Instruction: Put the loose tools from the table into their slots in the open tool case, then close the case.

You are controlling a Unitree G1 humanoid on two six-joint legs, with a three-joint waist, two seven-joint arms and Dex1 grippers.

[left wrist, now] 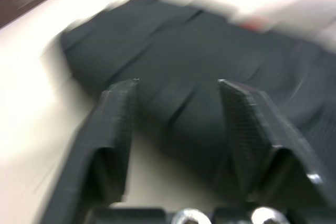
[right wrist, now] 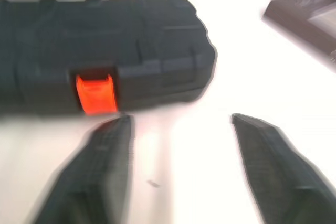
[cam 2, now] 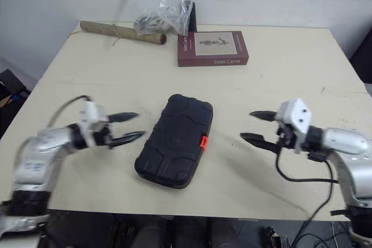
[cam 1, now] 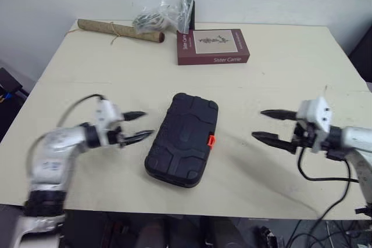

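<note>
Judging from the layout, the task is at its closing step or just beyond it. The lid is down and no loose tools lie on the pale cream tabletop [cam 1: 279, 79].

On the left, the left arm reaches in low over the table with its elbow bent and its forearm running towards the middle. The left gripper [cam 1: 146, 124] points its two black fingers at the case's left long side. The jaws stand apart with nothing between them, and the tips are just beside the case wall. I cannot tell whether they touch it.

The black ribbed plastic tool case [cam 1: 183, 139] lies flat in the middle of the table, near the front edge and slightly skewed, with its lid shut. On its right long side sits the small orange latch [cam 1: 211, 140] — whether it is snapped home I cannot tell.

To the right, the right gripper [cam 1: 258, 124] faces the latch side, well apart from the case. Its fingers are spread wide and empty, and its arm comes in level from the table's right edge.

The next move, as I judge it, is either to press that latch firmly in — the right gripper is lined up for it — or to draw both arms clear.

Along the far edge, away from the work, lie a brown rolled tube tied with string [cam 1: 119, 30], a crumpled clear plastic bag [cam 1: 165, 10] and a maroon book [cam 1: 213, 46].
</note>
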